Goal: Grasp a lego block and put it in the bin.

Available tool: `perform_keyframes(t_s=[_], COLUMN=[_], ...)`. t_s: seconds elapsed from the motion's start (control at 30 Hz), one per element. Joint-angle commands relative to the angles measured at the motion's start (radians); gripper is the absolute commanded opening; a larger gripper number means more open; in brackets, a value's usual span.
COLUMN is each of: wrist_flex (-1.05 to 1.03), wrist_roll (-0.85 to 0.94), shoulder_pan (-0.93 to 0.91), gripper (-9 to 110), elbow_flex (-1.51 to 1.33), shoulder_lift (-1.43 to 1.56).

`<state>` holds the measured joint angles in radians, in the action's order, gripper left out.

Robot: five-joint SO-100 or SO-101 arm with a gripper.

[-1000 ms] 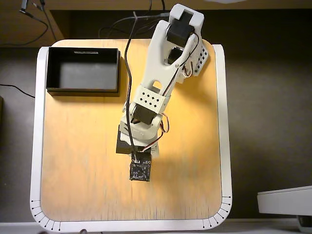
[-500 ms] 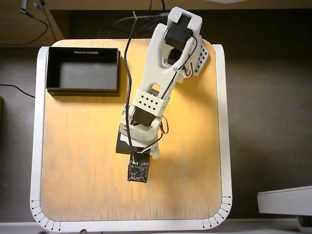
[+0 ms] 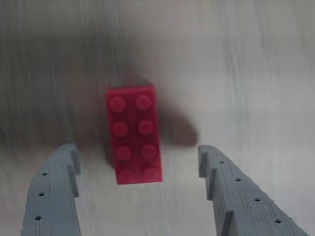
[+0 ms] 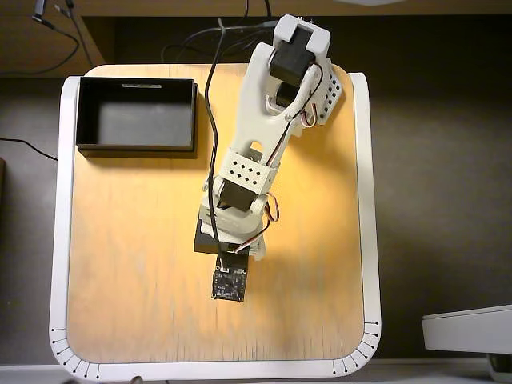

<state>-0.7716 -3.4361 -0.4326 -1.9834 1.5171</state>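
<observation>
In the wrist view the red lego block [image 3: 134,133] lies flat on the table with its studs up and its long side pointing away from me. My gripper [image 3: 137,149] is open just above it, the grey fingers [image 3: 54,191] well apart on either side of the block's near end and touching nothing. In the overhead view the white arm [image 4: 260,136] reaches over the middle of the table, and its wrist with the camera board [image 4: 229,285] hides both block and fingers. The bin [image 4: 136,148], black and empty, stands at the table's top left corner.
The wooden table [image 4: 128,264] has a raised white rim [image 4: 60,240]. A black cable [image 4: 210,120] runs along the arm. A white object [image 4: 468,328] sits off the table at the lower right.
The wrist has edged slightly toward the table's near edge in the overhead view. The bin has not moved.
</observation>
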Motion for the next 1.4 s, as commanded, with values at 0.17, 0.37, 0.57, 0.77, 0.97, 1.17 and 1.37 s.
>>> perform_keyframes(t_s=[0.17, 0.37, 0.57, 0.77, 0.97, 1.17, 1.37], wrist_flex=[0.072, 0.097, 0.097, 0.095, 0.095, 0.095, 0.08], wrist_roll=[0.02, 0.02, 0.025, 0.034, 0.037, 0.035, 0.035], shoulder_pan=[0.025, 0.025, 0.026, 0.029, 0.028, 0.029, 0.026], gripper=[25, 24, 24, 24, 23, 17, 15], elbow_flex=[0.135, 0.135, 0.133, 0.132, 0.132, 0.132, 0.129], shoulder_lift=[0.012, -0.002, -0.018, -0.029, -0.038, -0.041, -0.041])
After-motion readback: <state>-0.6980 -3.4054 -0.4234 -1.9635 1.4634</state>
